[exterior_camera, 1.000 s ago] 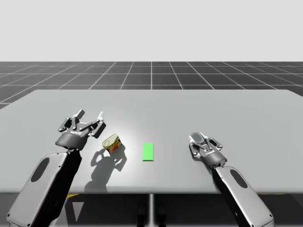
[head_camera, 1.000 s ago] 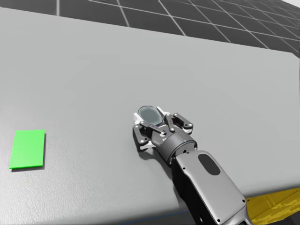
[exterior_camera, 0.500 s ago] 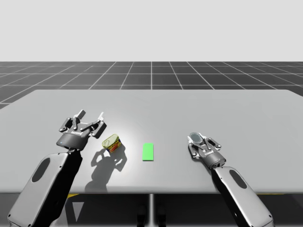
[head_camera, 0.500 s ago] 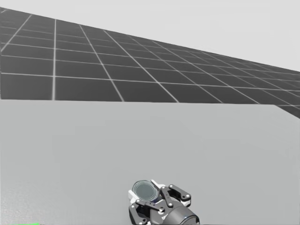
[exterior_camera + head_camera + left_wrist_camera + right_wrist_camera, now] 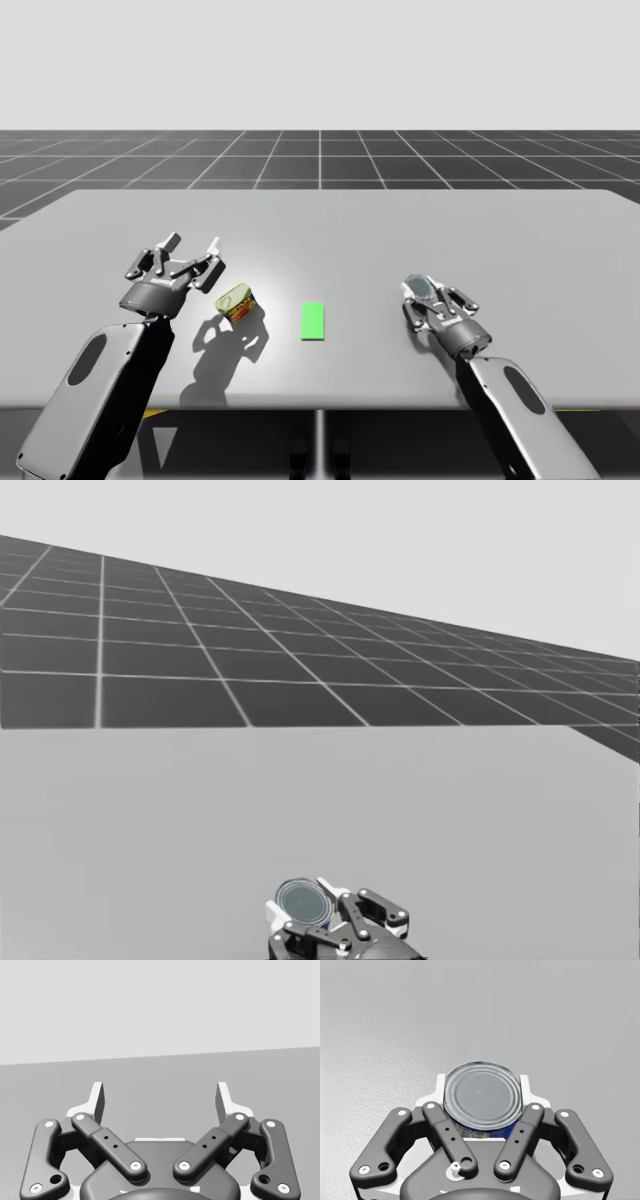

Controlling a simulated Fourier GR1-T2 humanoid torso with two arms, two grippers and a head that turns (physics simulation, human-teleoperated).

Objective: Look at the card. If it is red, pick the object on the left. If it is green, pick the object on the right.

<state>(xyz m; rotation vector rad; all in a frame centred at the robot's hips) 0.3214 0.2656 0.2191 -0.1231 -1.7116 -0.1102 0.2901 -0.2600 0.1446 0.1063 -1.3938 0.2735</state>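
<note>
Green is the card (image 5: 313, 321) on the grey table (image 5: 400, 230). My right gripper (image 5: 481, 1087) squeezes the round blue can (image 5: 481, 1102) from both sides, to the right of the card. My left gripper (image 5: 160, 1099) is wide open and holds nothing, near the tipped colourful can (image 5: 235, 302).

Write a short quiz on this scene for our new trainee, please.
1. True or false: the card is red.
2. What is my right tool shut on? A) the blue can B) a yellow box C) nothing
3. Fill in: my left tool stands ___, holding nothing.
Key: 1 false, it is green; 2 A; 3 open.
</note>
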